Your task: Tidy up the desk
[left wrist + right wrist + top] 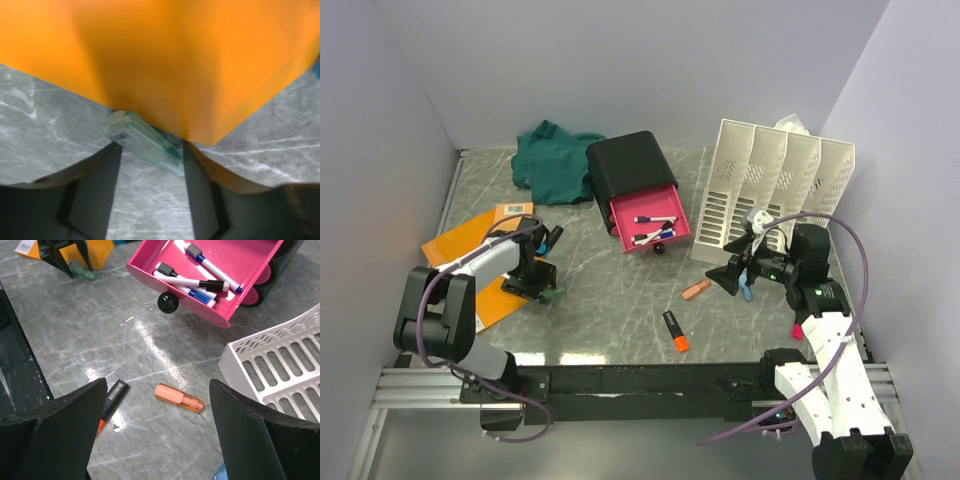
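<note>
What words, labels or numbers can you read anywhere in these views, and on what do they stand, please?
No text can be read as it stands.
Barcode label on the clear green highlighter: print too blurred.
White sticker on the orange folder: too small.
Markers in the pink drawer: no legible print.

A robotics lab cell staged as an office; plain pale walls (620, 60) box in a marble-patterned desk (610, 300); left arm (470, 275) and right arm (835, 350) bolted to its front rail (620, 380); white file rack (775, 185), pink drawer (626, 222) of markers (655, 219).
</note>
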Tool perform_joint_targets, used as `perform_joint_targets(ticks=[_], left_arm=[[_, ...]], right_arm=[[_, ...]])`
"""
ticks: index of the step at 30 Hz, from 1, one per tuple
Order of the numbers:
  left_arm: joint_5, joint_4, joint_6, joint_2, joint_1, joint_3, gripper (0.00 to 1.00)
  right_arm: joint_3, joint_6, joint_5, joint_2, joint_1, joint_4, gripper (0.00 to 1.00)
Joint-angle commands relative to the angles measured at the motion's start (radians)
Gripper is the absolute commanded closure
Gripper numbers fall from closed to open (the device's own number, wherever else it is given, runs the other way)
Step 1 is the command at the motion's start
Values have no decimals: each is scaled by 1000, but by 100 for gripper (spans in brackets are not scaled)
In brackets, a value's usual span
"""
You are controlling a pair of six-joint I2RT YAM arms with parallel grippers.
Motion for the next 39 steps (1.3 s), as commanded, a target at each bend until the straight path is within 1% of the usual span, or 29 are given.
perform_joint_targets(ticks=[1,2,3,4,5,6,7,10,11,13,14,15,16,17,18,20,23,26,32,39], left_arm=[[46,-5,56,43,2,-3,48],[49,-4,68,39,2,-12,51],[49,-8,72,19,4,-32,57],[52,-7,79,5,2,-46,60],[54,-7,91,-12,4,-69,65],[54,-8,95,-51,4,-81,69],[60,-7,102,-73,4,-93,75],[94,4,141,-170,2,-127,80],[106,28,175,-194,2,-138,82],[164,49,200,-271,4,-147,86],[189,74,244,-298,2,-153,90],[209,113,256,-353,2,-156,96],[258,139,273,-378,2,-158,99],[281,176,322,-403,4,-158,99],[298,209,335,-439,4,-155,99],[364,256,393,-458,2,-141,99],[448,326,460,-451,4,-106,99],[497,383,500,-431,2,-75,99],[497,400,548,-405,2,-49,99],[424,375,637,-357,2,-130,99]], right_arm=[[17,-11,-22,-28,-21,20,10],[17,-10,-23,-31,-21,18,10],[18,-10,-25,-31,-21,18,10],[17,-10,-28,-33,-21,18,10],[17,-8,-30,-33,-47,18,10],[18,-8,-31,-33,-50,18,10],[18,-7,-34,-33,-53,17,10],[20,-8,-36,-31,-64,18,10],[18,-8,-36,-30,-64,17,10],[18,-8,-39,-27,-75,17,9],[18,-8,-39,-27,-78,15,10],[17,-8,-39,-27,-81,17,10],[18,-8,-40,-27,-86,17,10],[17,-8,-43,-27,-93,17,10],[17,-8,-45,-27,-95,18,9],[15,-8,-48,-27,-105,20,9],[14,-8,-53,-25,-113,20,9],[12,-11,-56,-20,-121,18,9],[12,-25,-60,-16,-129,9,10],[14,-31,-65,-7,-129,5,10]])
